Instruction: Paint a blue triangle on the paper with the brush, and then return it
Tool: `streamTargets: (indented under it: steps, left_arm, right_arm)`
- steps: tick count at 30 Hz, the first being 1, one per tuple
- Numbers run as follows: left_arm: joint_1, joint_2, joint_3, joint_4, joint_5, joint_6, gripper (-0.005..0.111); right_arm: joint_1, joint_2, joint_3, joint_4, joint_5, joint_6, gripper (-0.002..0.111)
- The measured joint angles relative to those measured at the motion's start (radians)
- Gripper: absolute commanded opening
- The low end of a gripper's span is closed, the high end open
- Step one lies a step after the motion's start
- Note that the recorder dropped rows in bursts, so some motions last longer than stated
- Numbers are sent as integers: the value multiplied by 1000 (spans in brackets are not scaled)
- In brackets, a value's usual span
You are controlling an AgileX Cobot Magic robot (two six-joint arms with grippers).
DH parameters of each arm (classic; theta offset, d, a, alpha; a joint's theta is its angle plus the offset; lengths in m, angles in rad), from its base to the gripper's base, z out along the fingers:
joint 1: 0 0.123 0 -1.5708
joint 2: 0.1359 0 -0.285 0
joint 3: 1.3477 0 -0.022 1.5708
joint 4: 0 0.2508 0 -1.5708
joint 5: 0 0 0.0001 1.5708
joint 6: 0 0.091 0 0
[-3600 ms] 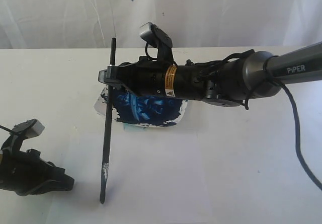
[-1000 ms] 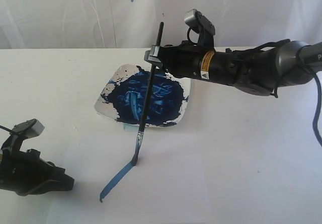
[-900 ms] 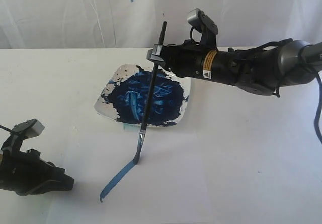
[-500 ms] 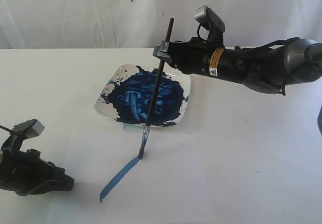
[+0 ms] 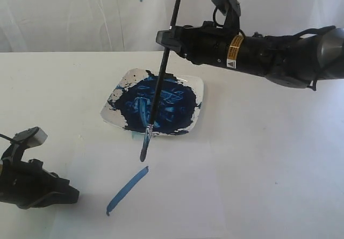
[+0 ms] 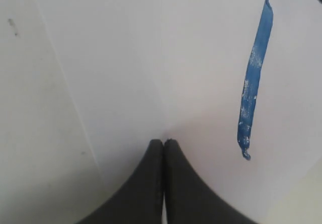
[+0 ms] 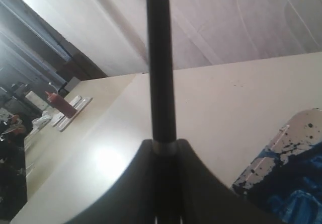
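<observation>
My right gripper [image 5: 163, 38] is shut on the upper part of the brush [image 5: 157, 88] and holds it tilted above the plate. The brush's paint-coated tip [image 5: 143, 154] hangs just off the paper [image 5: 177, 196], near the plate's front edge. In the right wrist view the black handle [image 7: 160, 63] rises from between the closed fingers of the right gripper [image 7: 164, 146]. Of the blue triangle, a single straight stroke [image 5: 127, 189] lies on the paper [image 6: 201, 58]; the left wrist view shows that stroke [image 6: 254, 78] too. My left gripper [image 5: 74, 195] rests at the lower left, shut and empty [image 6: 164, 142].
A white square plate [image 5: 198, 88] smeared with dark blue paint [image 5: 156, 106] sits behind the paper. A pale curtain hangs behind the table. The plate's speckled corner [image 7: 287, 138] shows in the right wrist view.
The right gripper has risen and shifted slightly left, lifting the brush tip off the upper end of the blue stroke. The stroke stays the same length. The left arm has not moved.
</observation>
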Motion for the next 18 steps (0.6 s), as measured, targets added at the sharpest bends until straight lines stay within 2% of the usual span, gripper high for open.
streamTargets:
  steps: [9,18]
  left_arm:
    - [0,0,0,0,0,0,0]
    - [0,0,0,0,0,0,0]
  right_arm:
    - [0,-55,22,-159,-8,131,0]
    - [0,-54,124,-208,-16,142,0]
